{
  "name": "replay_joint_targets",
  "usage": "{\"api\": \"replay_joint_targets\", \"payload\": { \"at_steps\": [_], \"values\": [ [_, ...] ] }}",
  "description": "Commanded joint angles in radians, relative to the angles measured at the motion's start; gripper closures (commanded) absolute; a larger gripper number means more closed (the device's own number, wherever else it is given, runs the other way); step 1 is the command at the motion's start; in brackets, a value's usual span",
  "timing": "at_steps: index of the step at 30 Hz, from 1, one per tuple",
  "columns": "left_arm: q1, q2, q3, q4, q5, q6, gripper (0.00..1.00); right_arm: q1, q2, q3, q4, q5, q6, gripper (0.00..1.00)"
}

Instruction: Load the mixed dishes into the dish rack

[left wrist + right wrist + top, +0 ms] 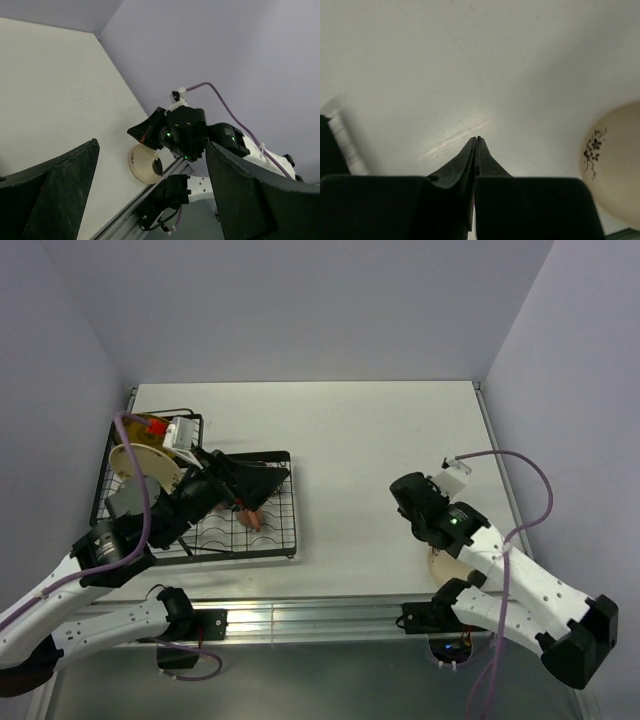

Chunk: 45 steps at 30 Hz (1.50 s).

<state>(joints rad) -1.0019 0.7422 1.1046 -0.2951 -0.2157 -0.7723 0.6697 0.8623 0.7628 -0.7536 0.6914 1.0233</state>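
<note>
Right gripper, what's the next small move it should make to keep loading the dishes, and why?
Probably open the right gripper and shift it toward the cream plate. Its fingers are pressed shut on nothing, and that plate lies on the table just off to one side, not yet in the dish rack.

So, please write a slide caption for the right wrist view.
Right gripper shut over the table, cream plate at the right edge.
</note>
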Motion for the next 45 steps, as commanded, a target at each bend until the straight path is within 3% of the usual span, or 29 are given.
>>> {"api": "replay_joint_targets", "payload": {
  "at_steps": [1,7,15,23,28,39,45],
  "values": [
    [-0.001,0.034,-0.015,0.060,0.085,-0.036,0.07,-0.042,0.107,-0.019,-0.139,0.016,0.248,1.00],
    [-0.001,0.054,-0.022,0.082,0.137,-0.039,0.06,-0.160,0.380,0.003,-0.380,0.080,0.547,1.00],
    [-0.003,-0.020,-0.092,0.114,0.156,-0.038,0.06,-0.208,0.327,-0.063,-0.427,0.088,0.664,1.00],
    [-0.003,-0.020,-0.100,0.088,0.176,-0.033,0.05,-0.236,0.297,-0.146,-0.340,-0.076,0.598,1.00],
    [-0.003,0.034,-0.069,0.042,0.191,-0.022,0.06,-0.236,0.300,-0.138,-0.346,-0.092,0.592,1.00],
    [-0.003,0.126,-0.042,-0.002,0.208,-0.008,0.06,-0.226,0.478,-0.079,-0.161,-0.217,0.382,1.00],
    [-0.003,0.138,-0.064,-0.018,0.208,0.001,0.05,-0.170,0.486,-0.025,0.023,-0.254,0.229,1.00]
  ]
}}
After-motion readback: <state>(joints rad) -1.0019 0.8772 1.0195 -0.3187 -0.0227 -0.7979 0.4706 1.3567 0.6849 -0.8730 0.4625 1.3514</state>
